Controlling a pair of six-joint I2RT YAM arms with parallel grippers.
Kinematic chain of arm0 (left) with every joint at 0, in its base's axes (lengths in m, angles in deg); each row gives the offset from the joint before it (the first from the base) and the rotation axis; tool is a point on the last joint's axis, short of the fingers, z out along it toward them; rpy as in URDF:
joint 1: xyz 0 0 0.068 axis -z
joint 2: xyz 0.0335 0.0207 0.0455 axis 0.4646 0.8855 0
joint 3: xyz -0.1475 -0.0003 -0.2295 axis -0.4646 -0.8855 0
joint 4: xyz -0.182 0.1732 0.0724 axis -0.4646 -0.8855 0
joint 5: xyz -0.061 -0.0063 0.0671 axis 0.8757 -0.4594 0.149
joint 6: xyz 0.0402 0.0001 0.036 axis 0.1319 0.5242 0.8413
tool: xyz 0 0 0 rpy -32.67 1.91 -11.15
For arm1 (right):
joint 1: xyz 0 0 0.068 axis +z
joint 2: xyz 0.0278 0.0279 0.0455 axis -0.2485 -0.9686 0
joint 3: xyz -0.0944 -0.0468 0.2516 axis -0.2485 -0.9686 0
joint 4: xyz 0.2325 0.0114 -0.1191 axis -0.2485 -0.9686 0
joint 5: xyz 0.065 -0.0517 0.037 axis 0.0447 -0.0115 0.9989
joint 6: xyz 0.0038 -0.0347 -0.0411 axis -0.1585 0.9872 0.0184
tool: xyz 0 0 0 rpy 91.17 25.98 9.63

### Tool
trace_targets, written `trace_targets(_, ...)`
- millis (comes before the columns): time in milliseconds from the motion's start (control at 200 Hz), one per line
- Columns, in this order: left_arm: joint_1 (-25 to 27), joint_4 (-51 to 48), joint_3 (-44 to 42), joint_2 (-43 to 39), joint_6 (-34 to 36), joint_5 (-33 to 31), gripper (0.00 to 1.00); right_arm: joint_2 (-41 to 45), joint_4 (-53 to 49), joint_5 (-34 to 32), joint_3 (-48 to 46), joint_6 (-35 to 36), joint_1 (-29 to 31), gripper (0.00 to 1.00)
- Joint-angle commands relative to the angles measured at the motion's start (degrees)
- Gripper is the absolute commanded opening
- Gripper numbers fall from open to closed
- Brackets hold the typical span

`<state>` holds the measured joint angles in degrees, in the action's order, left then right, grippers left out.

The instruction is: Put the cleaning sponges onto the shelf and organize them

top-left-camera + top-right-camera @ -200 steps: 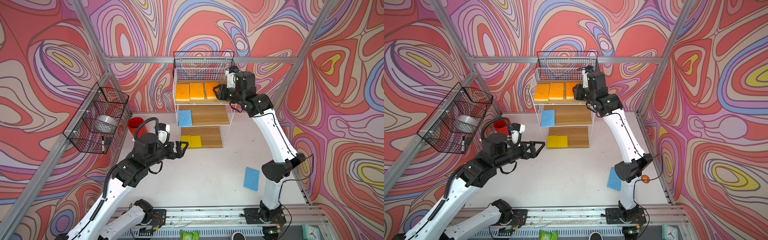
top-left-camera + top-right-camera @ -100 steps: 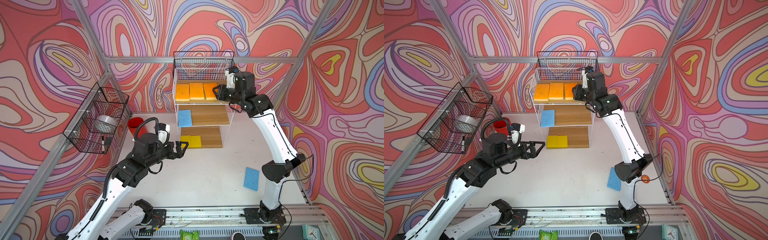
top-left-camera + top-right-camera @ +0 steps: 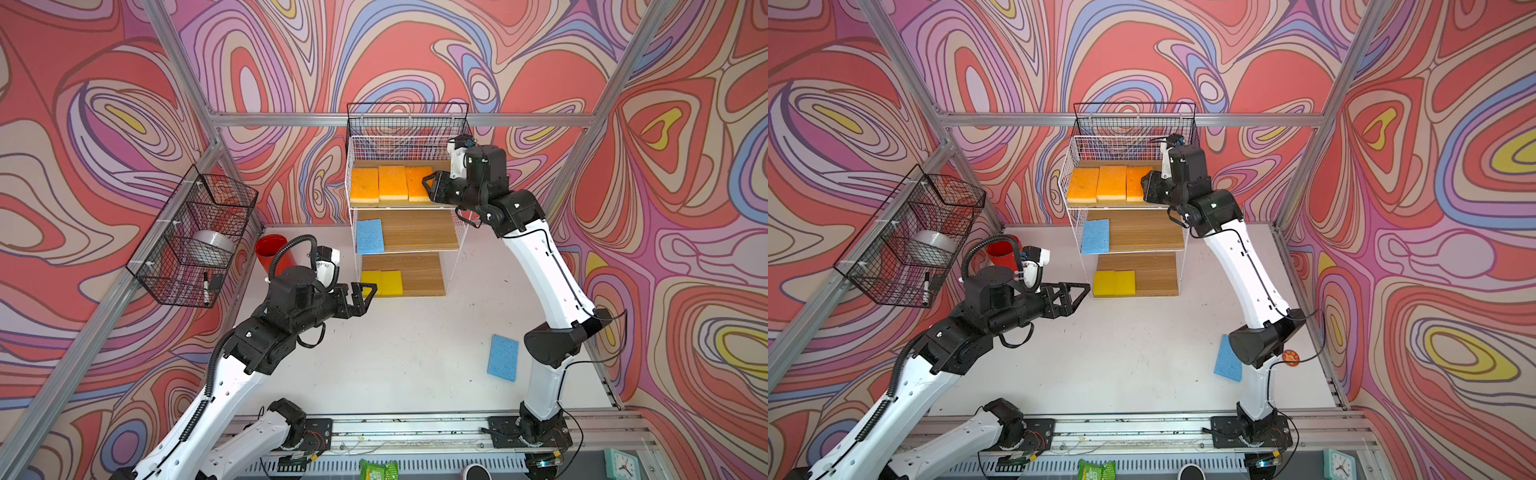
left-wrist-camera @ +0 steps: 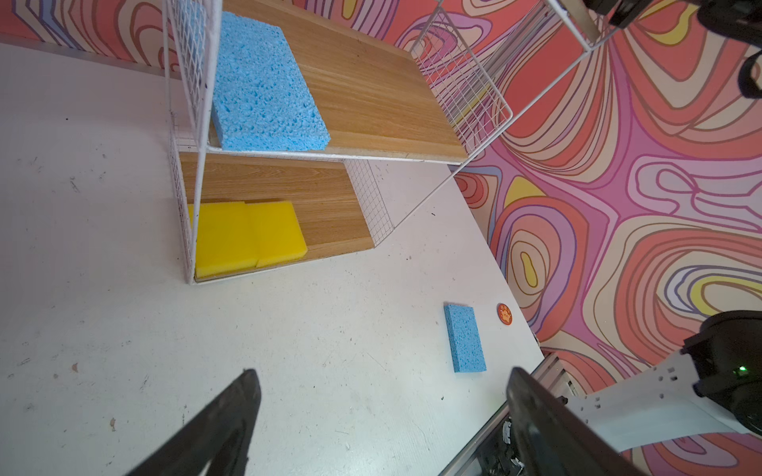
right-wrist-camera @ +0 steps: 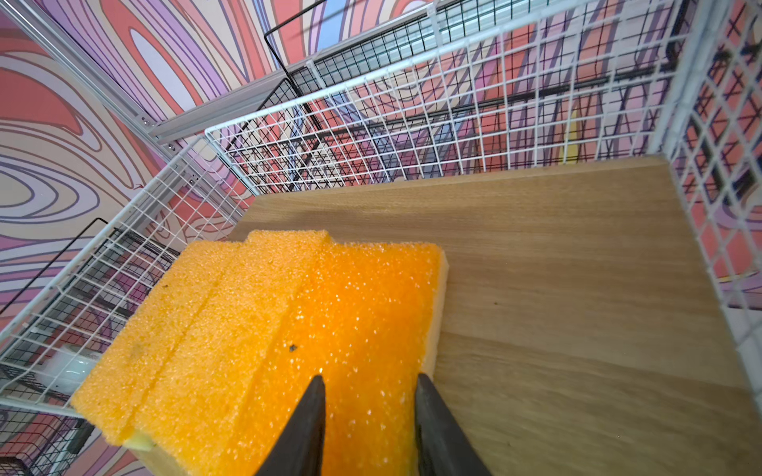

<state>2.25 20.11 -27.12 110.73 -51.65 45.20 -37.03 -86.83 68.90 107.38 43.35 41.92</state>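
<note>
While left gripper (image 4: 382,371) gapes wide, right gripper (image 5: 369,376) slightly parted above end orange sponge (image 5: 363,296), on shelf (image 5: 556,268).

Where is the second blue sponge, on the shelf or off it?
Off it. The loose blue sponge lies flat on the white table, well apart from the shelf.

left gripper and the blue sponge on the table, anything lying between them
Nothing: in the left wrist view only bare white table lies between the left gripper and the blue sponge.
</note>
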Motion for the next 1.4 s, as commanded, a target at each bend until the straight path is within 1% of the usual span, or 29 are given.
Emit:
trace_targets(0,-0.41,-0.09,0.76,-0.27,0.32,-0.24,0.94,1.56,-3.43,0.91,-1.68,0.08,1.21,0.44)
trace_targets(130,-0.40,-0.09,0.93,0.01,0.38,-0.15,0.94,2.03,-3.50,0.62,-1.79,0.24,1.34,0.50)
trace_targets(285,-0.35,0.11,1.02,0.19,0.30,-0.03,0.94,2.28,-3.82,-0.35,-1.51,0.94,1.30,0.53)
trace_targets(581,-0.40,-0.15,1.62,0.54,0.86,-0.37,0.94,3.70,-4.36,-2.37,1.78,2.77,1.33,0.58)
trace_targets(806,-0.40,-0.06,2.12,1.39,0.62,0.72,0.94,7.56,-2.92,-3.18,-1.96,3.80,1.32,0.60)
trace_targets(831,-0.40,-0.06,2.09,1.50,0.52,0.85,0.94,9.45,-2.84,-3.23,-2.51,3.78,1.34,0.60)
trace_targets(901,-0.38,0.02,2.00,1.56,0.43,1.23,0.94,11.18,-2.42,-3.14,-4.45,3.76,1.30,0.60)
trace_targets(1041,-0.40,-1.78,1.36,1.25,1.86,-0.29,0.95,16.51,-1.61,-2.27,-11.84,3.23,1.92,0.61)
trace_targets(1142,-0.40,-2.13,-0.27,0.42,2.23,-0.82,0.95,22.18,-1.48,-4.79,-20.16,2.91,4.17,0.61)
trace_targets(1257,-0.36,-1.91,-2.65,-0.03,2.09,-0.78,0.95,30.14,-0.36,-7.60,-33.44,0.89,7.00,0.61)
trace_targets(1392,-0.40,-1.21,-6.88,-0.97,1.79,-2.11,0.95,41.26,1.46,-9.54,-50.28,-3.55,7.58,0.58)
